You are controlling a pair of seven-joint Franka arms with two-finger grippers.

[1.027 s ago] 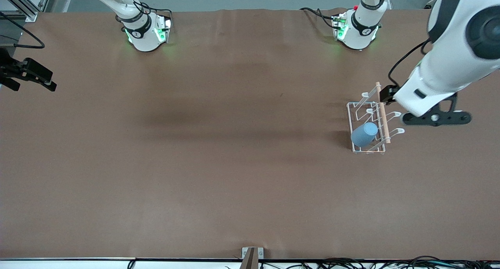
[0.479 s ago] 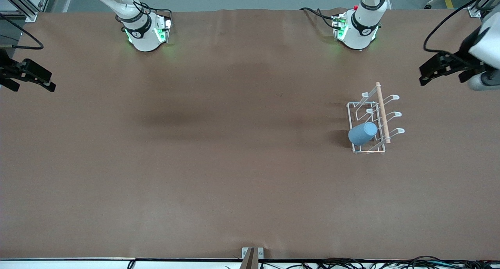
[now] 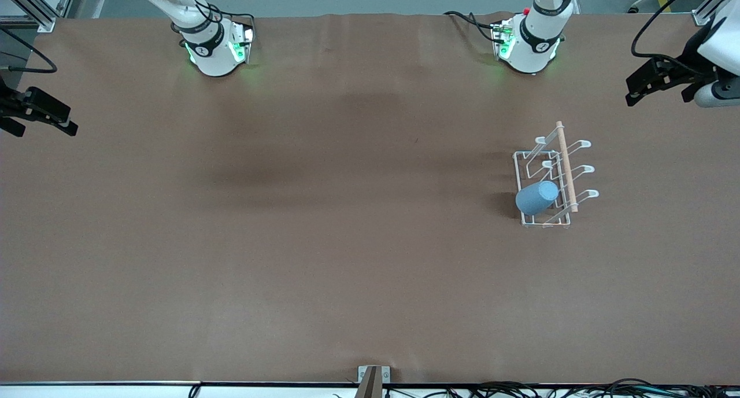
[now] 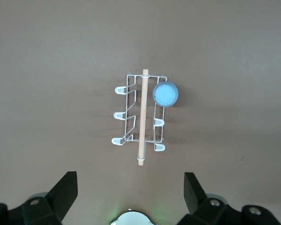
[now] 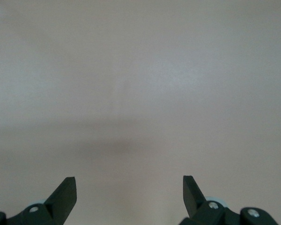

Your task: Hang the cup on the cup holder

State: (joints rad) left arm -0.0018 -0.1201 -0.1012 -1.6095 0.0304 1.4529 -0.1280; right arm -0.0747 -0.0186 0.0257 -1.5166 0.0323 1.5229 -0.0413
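The light blue cup (image 3: 537, 197) hangs upside down on a prong of the white wire cup holder (image 3: 551, 179), at the holder's end nearest the front camera. A wooden dowel (image 3: 566, 166) runs along the holder's top. In the left wrist view the cup (image 4: 165, 93) and holder (image 4: 139, 112) show from above. My left gripper (image 3: 634, 95) is open and empty, high over the table's edge at the left arm's end, well apart from the holder. My right gripper (image 3: 63, 127) is open and empty over the table's edge at the right arm's end.
The brown table (image 3: 324, 224) stretches wide between the arms' bases (image 3: 214, 51). A small bracket (image 3: 373, 378) sits at the table's edge nearest the front camera. The holder's other prongs carry nothing.
My left arm has pulled up and away from the holder toward the left arm's end of the table. The cup stays on its prong. The right gripper has barely shifted.
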